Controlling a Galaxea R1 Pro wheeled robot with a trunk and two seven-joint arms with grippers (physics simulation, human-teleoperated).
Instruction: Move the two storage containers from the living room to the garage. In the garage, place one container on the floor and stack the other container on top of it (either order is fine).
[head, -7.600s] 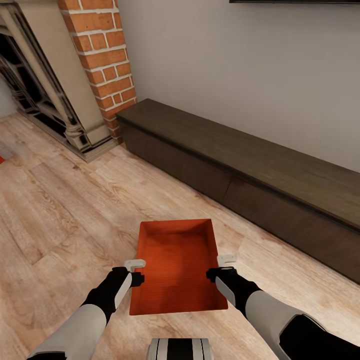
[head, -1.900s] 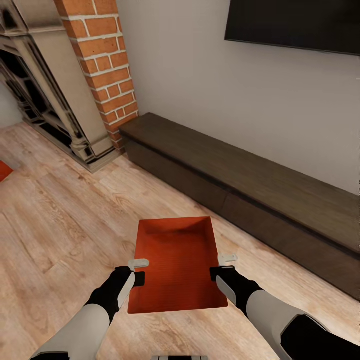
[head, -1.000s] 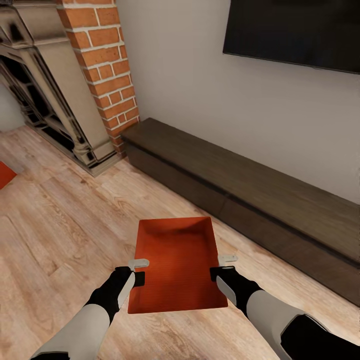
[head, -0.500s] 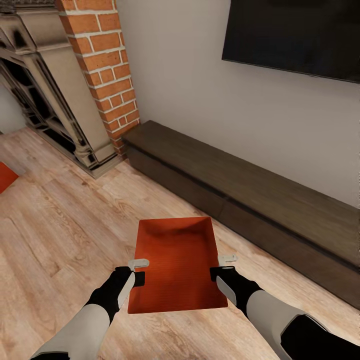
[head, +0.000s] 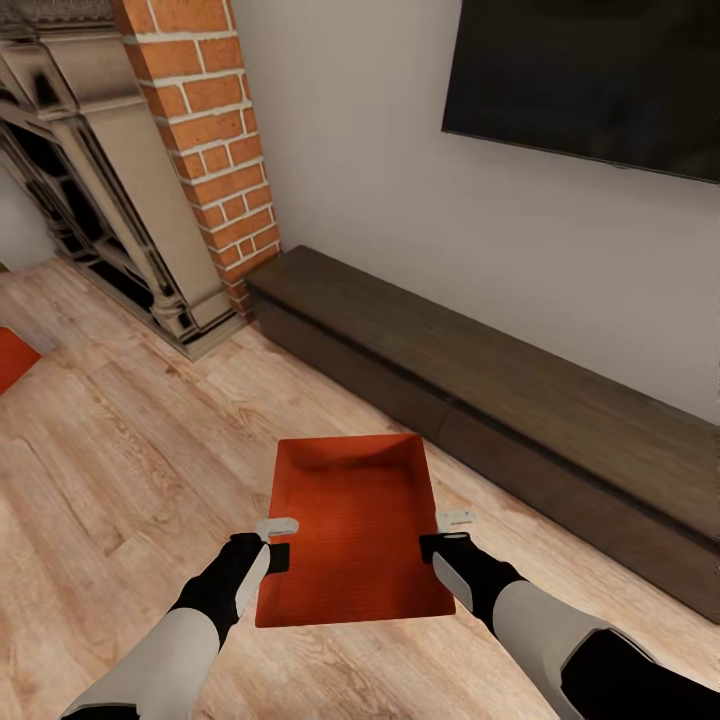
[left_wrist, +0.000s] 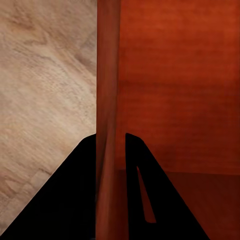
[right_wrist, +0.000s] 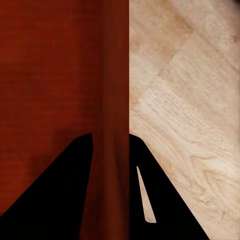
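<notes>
Head view: step in hand looks like carrying the first bin (head: 350, 530) out of the living room; garage not reached yet. Bin sits level between the two arms, off the wood floor (head: 120, 470), long axis pointing away from the robot. Left hand (head: 276, 542) clamps the left long wall, right hand (head: 447, 533) clamps the right long wall, both nearer the robot's end. Second bin (head: 14, 358) lies on the floor at the far left edge, partly cut off, near the fireplace (head: 90, 200). Brick chimney (head: 200, 130), low dark cabinet (head: 480, 390) along the wall and a dark TV (head: 590, 80) ahead. Next move, as I judge it: turn the base away from this wall and drive toward the garage, keeping both arms matched so the bin doesn't twist or slip out of the two-sided pinch.

Left wrist view: left hand (left_wrist: 111, 150) closed on the bin wall (left_wrist: 107, 100), one dark finger (left_wrist: 75, 200) outside, the other inside, the wall filling the gap. Bin interior is plain red-orange with faint fine ribbing, nothing in it. Floor planks show past the outer side.

Right wrist view: same picture mirrored. Right hand (right_wrist: 111, 150) closed on the opposite wall (right_wrist: 117, 90), fingers (right_wrist: 165, 200) straddling it, wall running straight between them. Grip looks square, no visible tilt.

Bin look: low plain walls, flat bottom, open top, rigid. Thin walls mean a narrow grip; I'd expect it to tolerate little sideways load.
</notes>
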